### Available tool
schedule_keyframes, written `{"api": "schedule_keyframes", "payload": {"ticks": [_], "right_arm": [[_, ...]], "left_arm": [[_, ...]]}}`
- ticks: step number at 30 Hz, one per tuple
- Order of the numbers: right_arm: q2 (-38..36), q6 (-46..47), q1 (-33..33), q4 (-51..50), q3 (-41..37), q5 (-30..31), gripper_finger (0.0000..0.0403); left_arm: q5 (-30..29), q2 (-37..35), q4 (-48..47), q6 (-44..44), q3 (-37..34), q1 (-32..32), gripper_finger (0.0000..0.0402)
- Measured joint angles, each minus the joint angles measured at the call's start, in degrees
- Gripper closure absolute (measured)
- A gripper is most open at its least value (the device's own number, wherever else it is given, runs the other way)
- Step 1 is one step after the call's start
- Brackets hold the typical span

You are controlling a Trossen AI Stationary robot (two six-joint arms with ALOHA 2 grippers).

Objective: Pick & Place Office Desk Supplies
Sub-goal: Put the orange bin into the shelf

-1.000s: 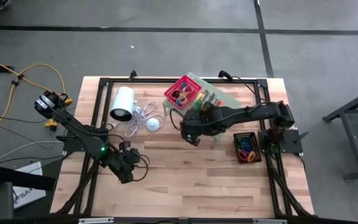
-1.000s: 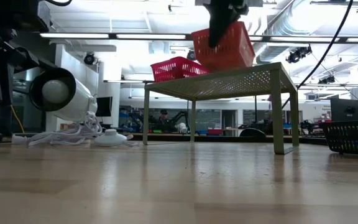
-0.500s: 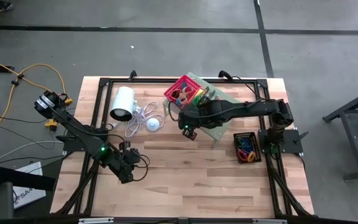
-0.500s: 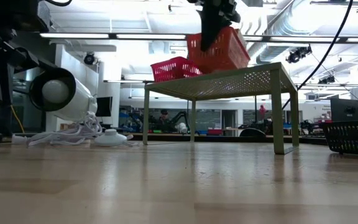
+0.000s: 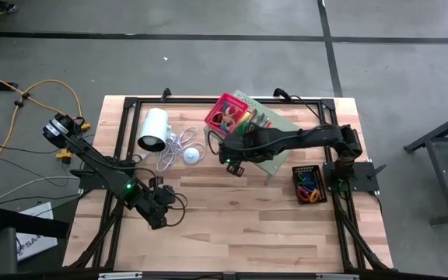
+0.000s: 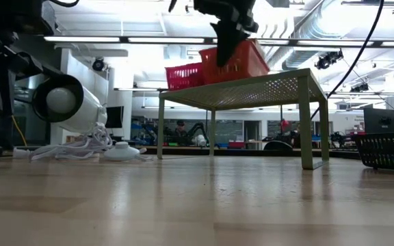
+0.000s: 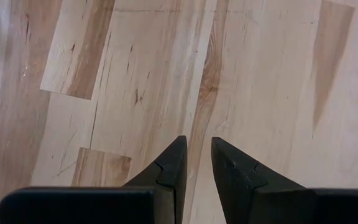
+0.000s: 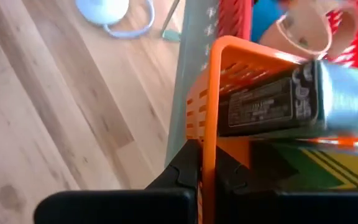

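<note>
High view: right tool [image 5: 235, 159], clamping the orange basket [image 6: 241, 58], has shifted left.

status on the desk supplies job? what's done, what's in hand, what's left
Done, by the look of it: pink basket with rolls of tape sits on the green shelf; black basket holds clips on the table. In hand: right gripper shut on the red basket's rim, at the shelf top. Left: releasing it. Left gripper waits, holding nothing.
</note>
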Motion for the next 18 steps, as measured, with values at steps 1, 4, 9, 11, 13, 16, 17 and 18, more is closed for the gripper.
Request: {"api": "schedule_keyframes", "payload": {"ticks": [1,4,9,11,13,16,17,18], "right_arm": [[0.1,-0.3,0.0,0.3,0.2,0.4,0.04],[0.5,0.0,0.0,-0.4,0.1,0.3,0.04],[0.4,0.9,0.0,-0.4,0.1,0.3,0.04],[0.4,1.9,0.0,-0.5,0.1,0.3,0.04],[0.4,2.0,0.0,-0.6,0.1,0.3,0.04],[0.4,2.0,0.0,-0.7,0.1,0.4,0.04],[0.4,2.0,0.0,-0.7,0.1,0.4,0.04],[0.4,2.0,0.0,-0.7,0.1,0.4,0.04]], "left_arm": [[0.0,0.0,0.0,0.0,0.0,0.0,0.0332],[0.0,0.0,0.0,0.0,0.0,0.0,0.0332],[0.0,0.0,0.0,0.0,0.0,0.0,0.0332],[0.0,0.0,0.0,0.0,0.0,0.0,0.0332],[0.0,0.0,0.0,0.0,0.0,0.0,0.0332],[0.0,0.0,0.0,0.0,0.0,0.0,0.0332],[0.0,0.0,0.0,0.0,0.0,0.0,0.0332],[0.0,0.0,0.0,0.0,0.0,0.0,0.0332]]}}
